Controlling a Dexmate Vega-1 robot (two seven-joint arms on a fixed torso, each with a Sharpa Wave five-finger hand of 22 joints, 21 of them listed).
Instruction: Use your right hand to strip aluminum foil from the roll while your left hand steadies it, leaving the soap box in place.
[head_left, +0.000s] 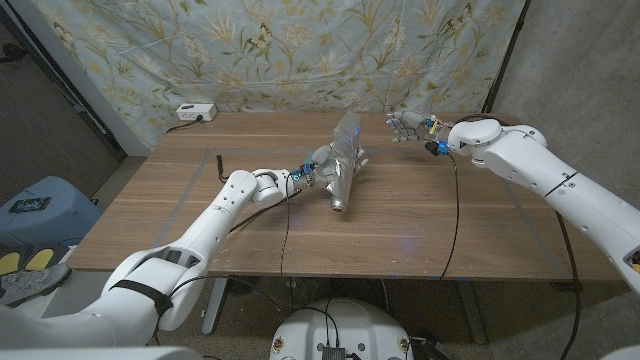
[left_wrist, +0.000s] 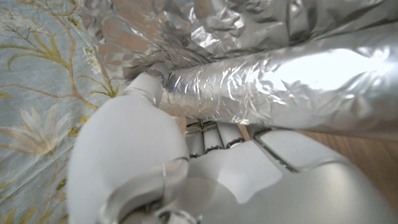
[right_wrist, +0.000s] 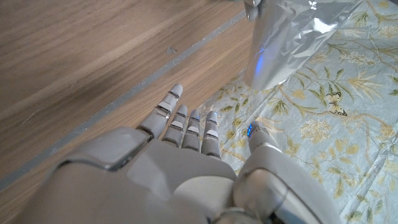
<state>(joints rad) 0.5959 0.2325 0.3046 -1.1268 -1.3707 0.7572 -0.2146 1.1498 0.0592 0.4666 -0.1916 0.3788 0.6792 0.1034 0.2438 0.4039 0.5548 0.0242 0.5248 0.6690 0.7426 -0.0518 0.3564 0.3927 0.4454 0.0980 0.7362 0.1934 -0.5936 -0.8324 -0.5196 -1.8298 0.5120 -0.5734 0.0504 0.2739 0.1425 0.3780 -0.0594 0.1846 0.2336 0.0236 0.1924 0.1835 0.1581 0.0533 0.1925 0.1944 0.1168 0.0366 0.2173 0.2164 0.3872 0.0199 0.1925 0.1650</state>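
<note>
A: The foil roll (left_wrist: 267, 87) runs off the left wrist view's edge, its far end cut away.

B: And the left hand (head_left: 312, 176)?

A: Its fingers are partly hidden behind the crumpled foil sheet (head_left: 346, 140) from the head view.

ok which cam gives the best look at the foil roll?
Left wrist view: the foil roll spans the frame close up, its crinkled surface plain, left hand against it. Head view shows the whole roll small, held above the table. Right wrist view catches a loose foil sheet past the right hand.
</note>
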